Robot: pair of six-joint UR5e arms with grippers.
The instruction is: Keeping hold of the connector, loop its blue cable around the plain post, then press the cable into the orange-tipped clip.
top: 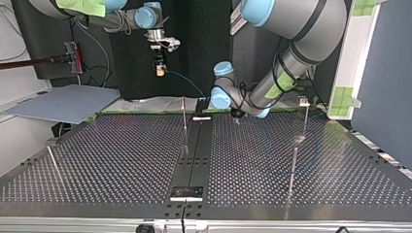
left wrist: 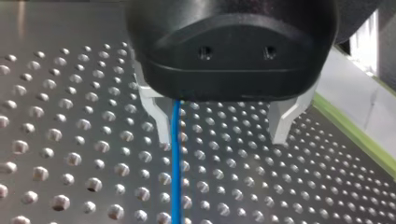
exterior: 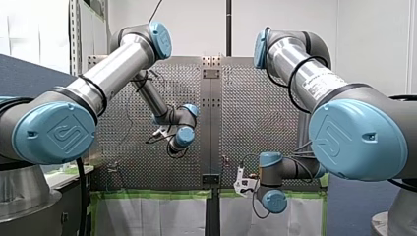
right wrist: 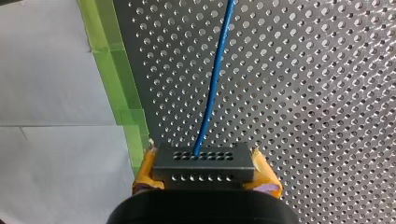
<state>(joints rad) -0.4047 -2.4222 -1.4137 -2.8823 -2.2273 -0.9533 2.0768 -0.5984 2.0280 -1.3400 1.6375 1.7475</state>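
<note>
Where it is clamped at its two ends between the yellow-padded fingers (right wrist: 145, 172) of the right gripper (right wrist: 205, 169), the dark grey, rectangular connector (right wrist: 203, 162) with two rows of small holes is seen face-on in the right wrist view, held above the perforated metal tabletop (right wrist: 303, 93). A thin blue cable (right wrist: 212, 79) is plugged into the upper row of holes and is led straight away from the connector over the tabletop. To one side of the gripper, the tabletop's edge is lined with a strip of green tape (right wrist: 116, 70), beyond which a white sheet (right wrist: 51, 93) is spread. In the top view the right gripper (top: 159, 68) is held high beyond the tabletop's far edge, and the cable (top: 187, 85) slopes down from it toward the left gripper (top: 236, 115), which is set low over the far part of the tabletop. In the left wrist view the pale fingers (left wrist: 161, 119) of the black left gripper (left wrist: 223, 133) are spread wide with nothing gripped; the cable (left wrist: 176, 163) runs between them, close beside one finger, though contact with it cannot be told. A thin upright metal post (top: 184, 114) stands near the far middle of the tabletop, and two more posts (top: 293, 170) are seen at the top view's right.
</note>
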